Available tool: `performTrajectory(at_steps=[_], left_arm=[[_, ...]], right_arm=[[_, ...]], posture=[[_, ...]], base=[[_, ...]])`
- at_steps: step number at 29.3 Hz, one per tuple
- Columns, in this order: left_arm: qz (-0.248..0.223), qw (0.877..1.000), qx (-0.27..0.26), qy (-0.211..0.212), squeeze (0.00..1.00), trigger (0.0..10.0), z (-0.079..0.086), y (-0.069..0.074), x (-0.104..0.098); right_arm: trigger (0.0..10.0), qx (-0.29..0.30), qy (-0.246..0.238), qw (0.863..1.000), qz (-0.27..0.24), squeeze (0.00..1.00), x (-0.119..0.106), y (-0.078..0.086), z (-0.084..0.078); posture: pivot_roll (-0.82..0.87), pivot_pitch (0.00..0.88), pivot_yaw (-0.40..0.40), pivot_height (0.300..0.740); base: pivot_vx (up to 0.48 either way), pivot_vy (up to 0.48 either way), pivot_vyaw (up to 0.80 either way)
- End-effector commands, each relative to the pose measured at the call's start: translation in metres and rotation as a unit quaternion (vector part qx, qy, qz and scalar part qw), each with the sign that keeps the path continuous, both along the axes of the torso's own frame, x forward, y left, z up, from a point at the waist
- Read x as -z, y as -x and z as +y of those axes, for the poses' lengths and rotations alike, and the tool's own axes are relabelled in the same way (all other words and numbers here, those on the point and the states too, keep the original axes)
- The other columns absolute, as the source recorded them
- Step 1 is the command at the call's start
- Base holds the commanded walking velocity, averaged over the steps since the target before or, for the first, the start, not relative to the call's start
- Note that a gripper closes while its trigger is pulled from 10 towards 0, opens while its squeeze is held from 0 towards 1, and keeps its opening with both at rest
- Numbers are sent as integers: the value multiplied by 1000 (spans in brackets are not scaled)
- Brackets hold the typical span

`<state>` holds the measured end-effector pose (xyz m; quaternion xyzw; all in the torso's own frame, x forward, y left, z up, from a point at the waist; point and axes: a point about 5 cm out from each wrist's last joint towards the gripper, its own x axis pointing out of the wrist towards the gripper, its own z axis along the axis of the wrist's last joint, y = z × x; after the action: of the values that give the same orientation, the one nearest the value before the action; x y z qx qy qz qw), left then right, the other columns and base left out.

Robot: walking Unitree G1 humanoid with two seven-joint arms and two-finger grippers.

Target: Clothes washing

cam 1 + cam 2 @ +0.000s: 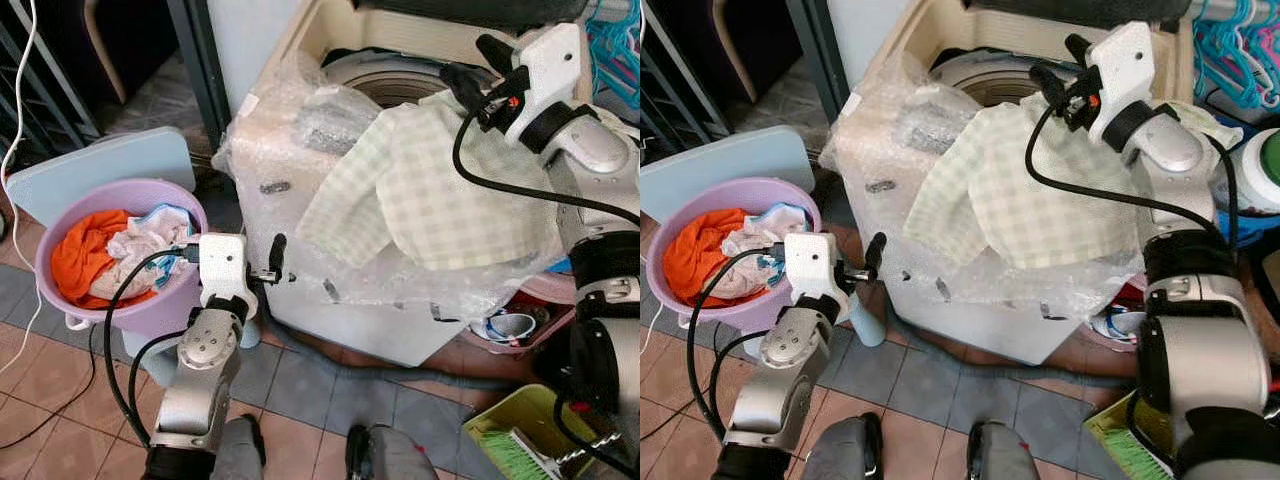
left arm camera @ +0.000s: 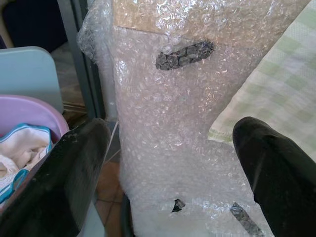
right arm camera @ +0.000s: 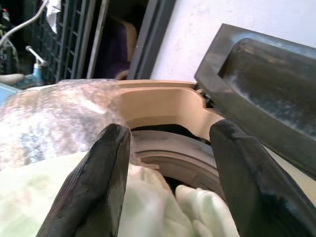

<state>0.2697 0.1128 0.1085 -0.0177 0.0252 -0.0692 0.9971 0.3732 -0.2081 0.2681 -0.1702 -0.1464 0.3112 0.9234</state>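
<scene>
We are holding our right claw (image 1: 478, 72) spread above the checked shirt (image 1: 440, 190) draping the washer (image 1: 330, 30); our left claw (image 2: 163, 163) is spread too.

shirt (image 1: 430, 195): pale green check | basin (image 1: 160, 300): lilac | cloth (image 1: 80, 255): orange, probably

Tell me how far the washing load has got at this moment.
Partly done: the green checked shirt is out of the purple basin, draped over the bubble-wrapped washing machine, its top edge at the drum opening. In hand: the right gripper hovers open above that edge. Left: the orange garment and white cloth remain in the basin, beside the open left gripper.
</scene>
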Motion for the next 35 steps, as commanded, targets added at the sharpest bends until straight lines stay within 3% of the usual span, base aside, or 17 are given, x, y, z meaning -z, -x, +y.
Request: performTrajectory(at_steps=[1, 7, 10, 13, 14, 15, 16, 17, 18, 19, 20, 21, 24, 25, 35], left_arm=[[6, 1000, -1, -7, 0, 10000, 3, 5, 3], [3, 1000, -7, -8, 0, 10000, 6, 3, 2], [3, 1000, -8, -8, 0, 10000, 8, 3, 1], [8, 1000, 1, -10, 0, 10000, 7, 4, 4], [8, 1000, 5, -10, 0, 10000, 5, 3, 4], [8, 1000, 8, -9, 0, 10000, 4, 3, 4], [8, 1000, 9, -9, 0, 10000, 3, 2, 4], [8, 1000, 10, -9, 0, 10000, 2, 2, 4], [7, 1000, 11, -8, 0, 10000, 1, 1, 3], [6, 1000, 11, -7, 0, 10000, 0, 1, 3], [6, 1000, 11, -7, 0, 10000, 0, 0, 2], [5, 1000, 11, -7, 0, 10000, 0, 0, 2], [5, 1000, 10, -8, 0, 10000, 0, 1, 2], [5, 1000, 5, -9, 0, 10000, 3, 2, 2], [6, 1000, 3, -8, 0, 10000, 3, 1, 3]], right_arm=[[10000, -78, 55, 995, 26, 1000, -7, 24, -8], [10000, -84, 139, 982, 98, 1000, 8, 65, -41], [10000, -69, 163, 978, 112, 1000, 15, 75, -47], [10000, -19, 217, 969, 120, 1000, 32, 77, -52], [10000, 14, 237, 964, 119, 776, 41, 73, -55], [10000, 36, 251, 960, 118, 776, 47, 70, -57], [10000, 49, 264, 956, 117, 584, 51, 68, -58], [10000, 59, 272, 954, 116, 141, 55, 67, -56], [6627, 72, 265, 955, 111, 0, 57, 65, -55], [1059, 98, 232, 962, 105, 0, 59, 59, -53], [1059, 109, 213, 965, 105, 0, 58, 57, -53], [0, 116, 189, 969, 108, 0, 58, 55, -51], [0, 153, 154, 970, 107, 0, 60, 45, -51], [0, 177, 122, 972, 99, 0, 59, 35, -52], [0, 236, 89, 965, 79, 0, 40, 4, -48]], posture=[[-29, 109, 8, 740], [-30, 105, 13, 740], [-34, 104, 15, 740], [-46, 101, 24, 740], [-46, 100, 25, 740], [-46, 100, 25, 740], [-46, 99, 25, 740], [-45, 98, 25, 740], [-45, 98, 25, 740], [-41, 95, 23, 740], [-40, 95, 22, 740], [-35, 94, 22, 740], [-30, 94, 20, 740], [-21, 95, 16, 740], [-27, 96, 19, 740]], base=[[0, 0, 0], [0, 0, 0], [0, 0, 0], [0, 0, 0], [0, 0, 0], [0, 0, 0], [0, 0, 0], [0, 0, 0], [0, 0, 0], [0, 0, 0], [0, 0, 0], [0, 0, 0], [0, 0, 0], [0, 0, 0], [0, 0, 0]])
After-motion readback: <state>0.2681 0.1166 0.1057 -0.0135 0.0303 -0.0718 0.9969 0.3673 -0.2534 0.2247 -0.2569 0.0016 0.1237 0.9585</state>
